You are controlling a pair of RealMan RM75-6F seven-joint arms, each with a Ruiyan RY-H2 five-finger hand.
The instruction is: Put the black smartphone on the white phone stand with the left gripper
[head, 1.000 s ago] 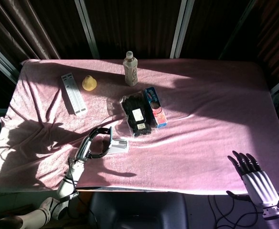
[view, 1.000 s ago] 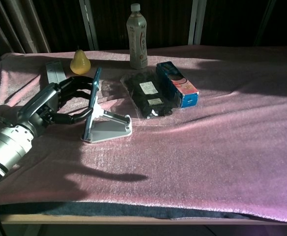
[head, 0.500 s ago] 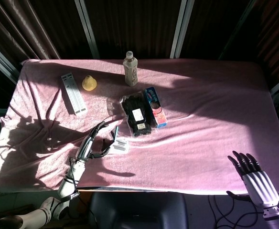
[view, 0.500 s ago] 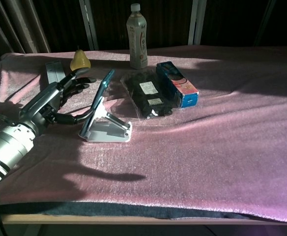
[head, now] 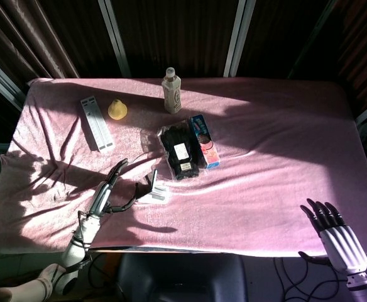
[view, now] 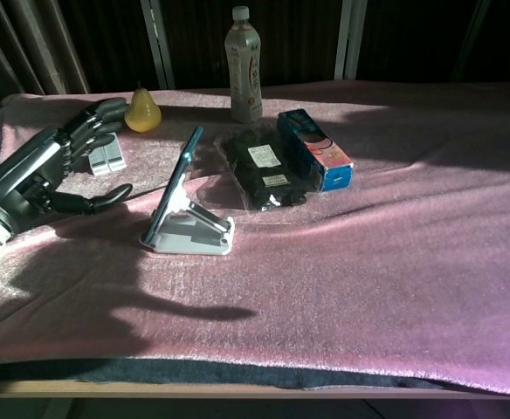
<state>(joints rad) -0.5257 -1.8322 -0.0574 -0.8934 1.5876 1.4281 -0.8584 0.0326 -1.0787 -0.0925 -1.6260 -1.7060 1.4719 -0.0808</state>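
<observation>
Smartphone leans on phone stand, near table front-left. Left hand just left of it, apart. Behind stand: packet w/ box touching its right. Bottle at back; pear & remote back-left. Right hand off front-right edge.

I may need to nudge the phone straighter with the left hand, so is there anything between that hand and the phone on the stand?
Nothing visible. The left hand is open beside the smartphone, which leans on the white stand; only bare pink cloth lies between them. The pear and the white strip sit farther back.
</observation>
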